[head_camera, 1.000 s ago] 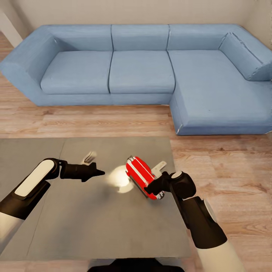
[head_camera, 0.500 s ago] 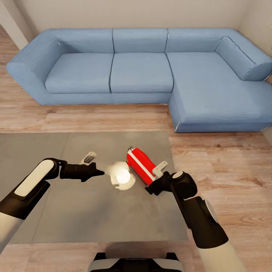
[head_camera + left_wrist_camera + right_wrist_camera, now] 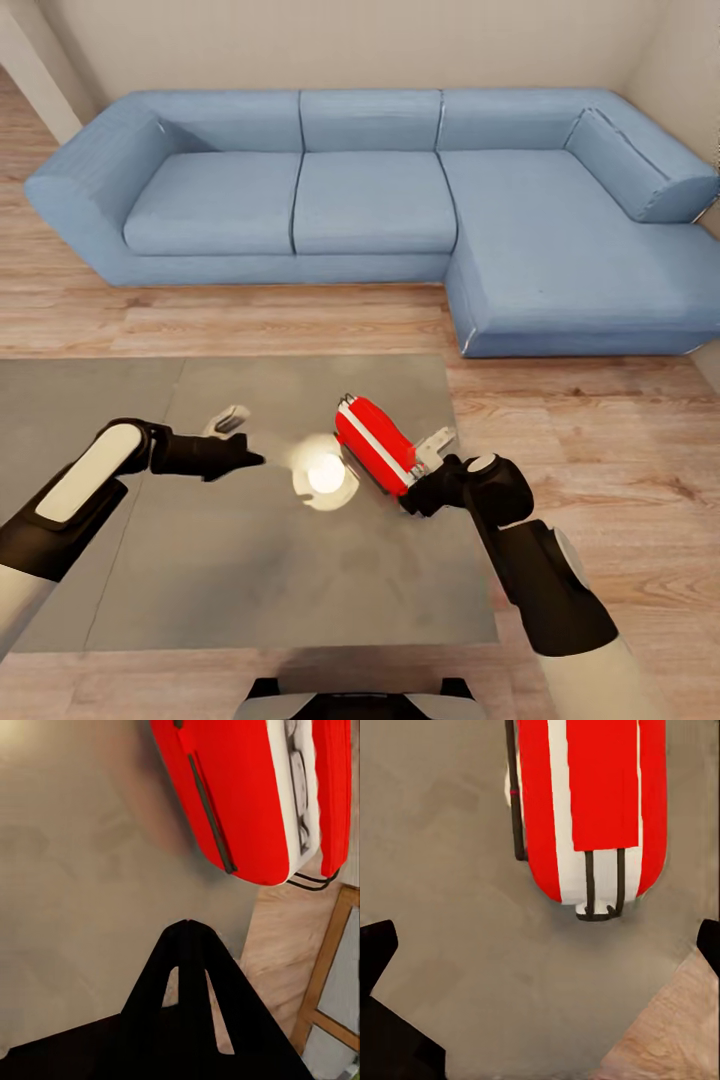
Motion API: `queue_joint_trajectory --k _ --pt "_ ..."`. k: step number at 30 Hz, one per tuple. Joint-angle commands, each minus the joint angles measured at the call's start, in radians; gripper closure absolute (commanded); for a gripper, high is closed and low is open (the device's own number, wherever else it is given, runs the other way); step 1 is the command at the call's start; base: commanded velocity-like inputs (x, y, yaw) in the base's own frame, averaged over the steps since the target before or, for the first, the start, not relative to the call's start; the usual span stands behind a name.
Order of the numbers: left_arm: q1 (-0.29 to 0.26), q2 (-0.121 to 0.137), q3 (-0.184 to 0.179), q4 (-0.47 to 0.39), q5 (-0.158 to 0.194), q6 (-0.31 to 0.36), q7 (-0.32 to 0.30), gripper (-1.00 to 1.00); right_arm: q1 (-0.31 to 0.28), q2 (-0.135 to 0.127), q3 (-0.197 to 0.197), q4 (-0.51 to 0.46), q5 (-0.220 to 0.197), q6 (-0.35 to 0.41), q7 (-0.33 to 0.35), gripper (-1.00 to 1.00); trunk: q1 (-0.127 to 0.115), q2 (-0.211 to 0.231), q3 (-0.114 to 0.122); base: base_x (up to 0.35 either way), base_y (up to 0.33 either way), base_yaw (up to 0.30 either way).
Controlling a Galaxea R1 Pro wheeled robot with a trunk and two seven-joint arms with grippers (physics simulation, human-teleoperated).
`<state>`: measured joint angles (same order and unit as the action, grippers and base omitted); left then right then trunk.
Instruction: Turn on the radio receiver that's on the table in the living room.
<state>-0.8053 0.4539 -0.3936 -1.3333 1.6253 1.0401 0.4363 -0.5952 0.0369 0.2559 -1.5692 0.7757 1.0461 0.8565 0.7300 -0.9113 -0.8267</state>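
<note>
Jaws first: right gripper (image 3: 418, 497) is spread wide, fingertips sitting at the two far edges of the right wrist view with nothing between them, and it's parked just off the near end of the radio receiver (image 3: 375, 446), not touching as far as I can tell. Left gripper (image 3: 250, 460) is pinched fully together, tips meeting in a point in the left wrist view, holding nothing, hovering well to the left of the radio. Change over the last second: the right gripper, which overlapped the radio's near end, has backed off a little, and the radio now lies a bit further up the table (image 3: 250, 580) than before; some of that shift is the head camera moving, since the sofa (image 3: 380, 200) slid too. Radio lies on its side near the table's right edge. Dial face isn't readable, so can't confirm on/off; I'd guess the press still needs doing or checking.
</note>
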Motion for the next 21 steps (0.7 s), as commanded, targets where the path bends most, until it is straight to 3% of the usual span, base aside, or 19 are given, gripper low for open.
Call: queue_joint_trajectory --k 1,5,7,10,11,14,16,19,20,21 --pt "0.0 0.0 0.0 0.002 -0.018 0.0 0.0 1.0 0.0 -0.019 -0.011 0.0 -0.003 0.001 0.0 -1.0 0.0 0.0 0.002 0.0 0.0 0.0" --pt "0.0 0.001 -0.005 0.036 -0.067 0.0 0.001 1.0 -0.001 -0.093 -0.057 0.002 -0.005 0.001 0.0 -1.0 0.0 0.0 0.008 0.0 0.0 0.0" --pt "0.0 0.002 -0.04 0.079 -0.078 -0.002 0.001 1.0 -0.002 -0.126 -0.082 0.002 -0.005 0.001 0.0 -1.0 0.0 0.0 0.011 0.0 0.0 0.0" --pt "0.0 0.003 -0.144 0.148 -0.086 -0.01 0.002 1.0 0.015 -0.164 -0.15 0.002 -0.006 0.001 0.001 -1.0 0.0 0.0 0.016 0.0 0.0 0.0" --pt "0.0 0.005 -0.191 0.178 -0.088 -0.013 0.004 1.0 0.05 -0.173 -0.193 0.002 -0.006 0.001 0.001 -1.0 0.0 0.0 0.017 0.0 0.0 0.0" --pt "0.005 0.008 -0.275 0.251 -0.088 -0.077 0.002 1.0 0.139 -0.179 -0.289 0.002 -0.006 0.001 0.0 -1.0 0.0 0.0 0.022 0.0 0.0 0.0" --pt "0.016 0.008 -0.4 0.326 -0.086 -0.194 -0.005 1.0 0.209 -0.181 -0.385 0.004 -0.006 0.001 0.002 -1.0 0.0 0.0 0.025 0.0 0.0 0.0" --pt "0.02 0.007 -0.566 0.382 -0.077 -0.274 -0.035 1.0 0.273 -0.18 -0.479 0.007 -0.007 -0.026 0.006 -1.0 0.0 0.0 0.03 0.0 0.0 0.0" --pt "0.02 0.007 -0.592 0.389 -0.076 -0.287 -0.048 1.0 0.283 -0.18 -0.494 0.007 -0.007 -0.032 0.006 -1.0 0.0 0.0 0.031 0.0 0.0 0.0" --pt "0.021 0.007 -0.64 0.404 -0.074 -0.313 -0.079 1.0 0.301 -0.179 -0.523 0.007 -0.007 -0.044 0.007 -1.0 0.0 0.0 0.033 0.0 0.0 0.0"
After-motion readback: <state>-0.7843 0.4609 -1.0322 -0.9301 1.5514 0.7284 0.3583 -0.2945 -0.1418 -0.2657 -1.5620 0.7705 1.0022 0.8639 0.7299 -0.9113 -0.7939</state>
